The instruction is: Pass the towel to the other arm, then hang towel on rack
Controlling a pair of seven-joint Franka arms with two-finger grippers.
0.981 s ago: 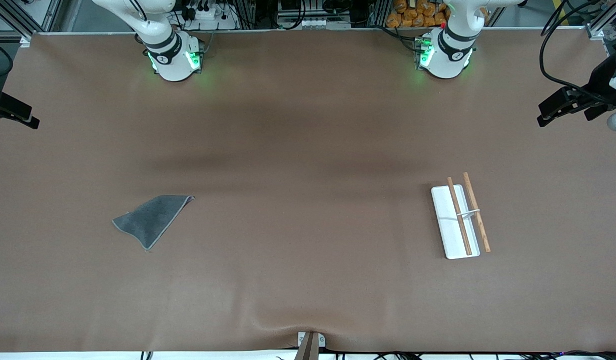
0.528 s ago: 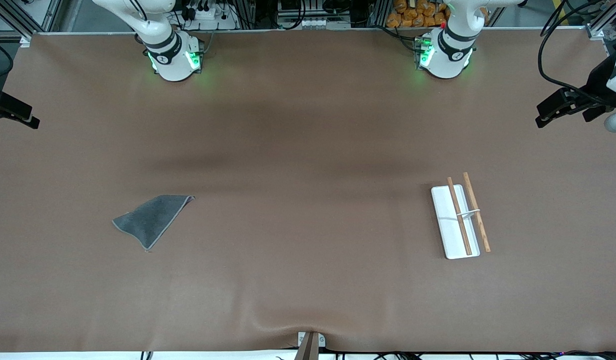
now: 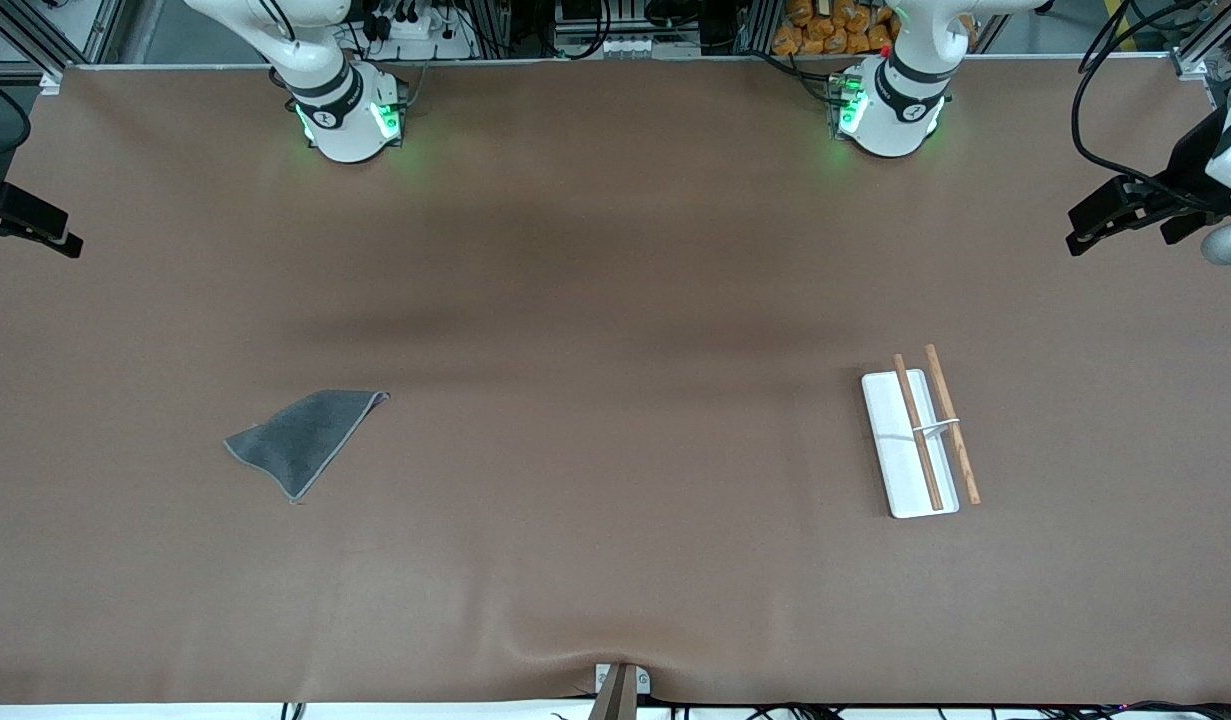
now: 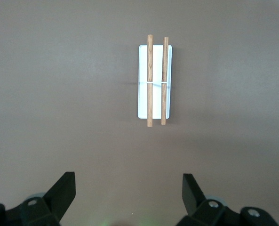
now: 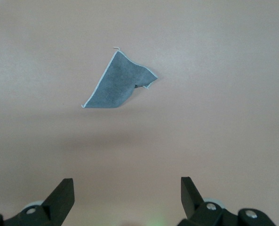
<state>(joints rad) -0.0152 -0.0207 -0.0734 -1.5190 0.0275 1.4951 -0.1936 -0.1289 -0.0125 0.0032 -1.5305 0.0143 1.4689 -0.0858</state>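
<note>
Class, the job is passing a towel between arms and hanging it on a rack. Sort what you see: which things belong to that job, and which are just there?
Belong to the job:
- towel, lying flat toward the right arm's end
- rack, toward the left arm's end
- left gripper, fingers open, high above the rack
- right gripper, fingers open, high above the towel

Just there:
- table

Even overhead light; soft arm shadows on table (image 3: 615, 560); sharp focus

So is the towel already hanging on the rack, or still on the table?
On the table: the towel lies flat, folded, apart from the bare rack.
</note>
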